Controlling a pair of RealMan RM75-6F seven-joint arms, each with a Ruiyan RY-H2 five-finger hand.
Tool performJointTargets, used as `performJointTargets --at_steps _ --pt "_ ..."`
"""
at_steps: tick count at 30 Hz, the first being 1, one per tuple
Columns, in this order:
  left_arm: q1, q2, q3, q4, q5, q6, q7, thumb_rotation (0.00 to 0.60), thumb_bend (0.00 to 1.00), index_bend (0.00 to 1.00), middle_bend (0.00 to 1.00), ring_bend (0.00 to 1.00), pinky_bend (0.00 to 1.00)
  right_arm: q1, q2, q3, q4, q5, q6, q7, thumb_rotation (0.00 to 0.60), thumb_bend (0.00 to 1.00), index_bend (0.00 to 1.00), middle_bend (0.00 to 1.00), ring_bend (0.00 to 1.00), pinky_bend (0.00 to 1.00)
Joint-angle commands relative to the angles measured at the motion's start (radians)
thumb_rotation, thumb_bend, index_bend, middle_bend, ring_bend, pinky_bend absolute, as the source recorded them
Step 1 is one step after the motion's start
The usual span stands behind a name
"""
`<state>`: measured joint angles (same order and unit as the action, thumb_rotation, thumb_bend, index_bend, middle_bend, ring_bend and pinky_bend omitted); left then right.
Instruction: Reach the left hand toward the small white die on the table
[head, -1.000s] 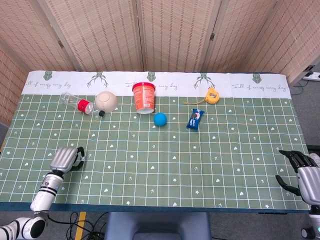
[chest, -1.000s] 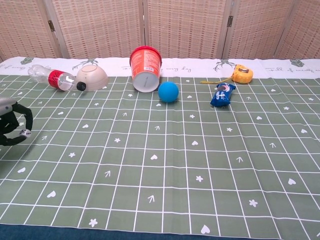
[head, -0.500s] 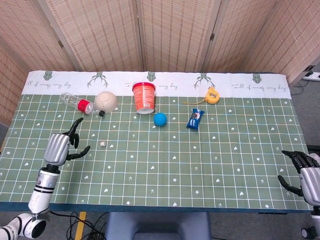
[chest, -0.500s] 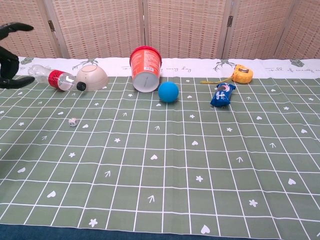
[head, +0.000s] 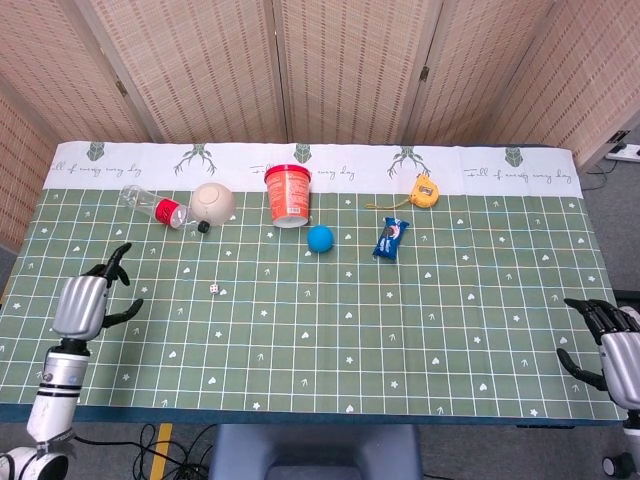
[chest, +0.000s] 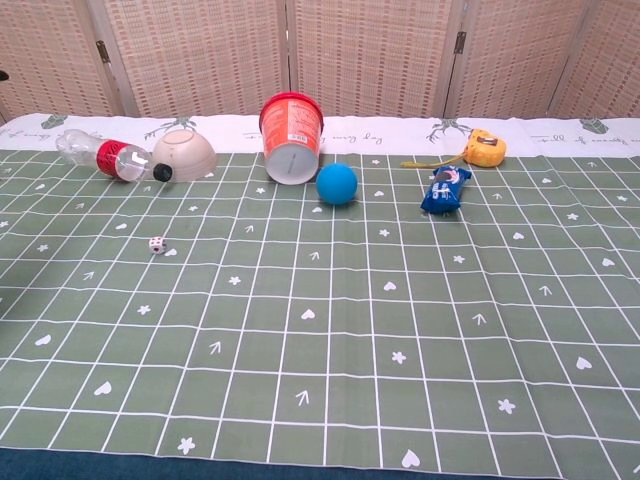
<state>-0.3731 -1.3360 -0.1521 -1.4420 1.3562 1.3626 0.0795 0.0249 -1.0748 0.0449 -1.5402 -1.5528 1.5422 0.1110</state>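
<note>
- Head view: the die (head: 214, 288) is small and white. It lies on the green table (head: 400, 330), left of the middle of the picture.
- The left hand (head: 82, 303) is at the far left of the picture. It is about level with the die in the picture and well apart from it, not touching.
- The left hand holds nothing. Its fingers (head: 115, 262) are spread apart.
- The right hand (head: 620, 358) is at the lower right edge of the picture, far from the die. Its fingers are apart too, and it holds nothing.
- Chest view: the die (chest: 156, 244) sits at the left, below the bowl (chest: 185, 153) and the bottle (chest: 105, 155). No hand shows here, only a tiny dark tip at the upper left edge, too small to tell what it is.
- The red cup (head: 288, 195), the blue ball (head: 319, 238), the blue packet (head: 390, 238) and the yellow tape (head: 425, 190) are in the upper middle, far from both hands.
- Half a second ago the left hand was nearer to the die, raised and to its left. Now it has gone further left and higher.
- The die has moved a tiny bit to the right since then.
- The right hand has stayed in about the same place.
</note>
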Motion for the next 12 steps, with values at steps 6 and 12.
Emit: performJointTargets --at_steps 6,12 --pt "0.096 0.108 0.051 -0.1 -0.091 0.007 0.126 0.6 0.25 0.19 0.47 0.37 0.54 0.016 0.009 -0.004 -0.019 0.0 -0.032 -0.017 0.6 0.2 0.23 0.28 0.19 0.27" --pt "0.157 0.141 0.065 -0.14 -0.095 0.069 0.126 0.6 0.25 0.2 0.46 0.35 0.5 0.029 0.0 -0.004 -0.013 -0.014 -0.04 0.0 0.6 0.2 0.23 0.28 0.19 0.27"
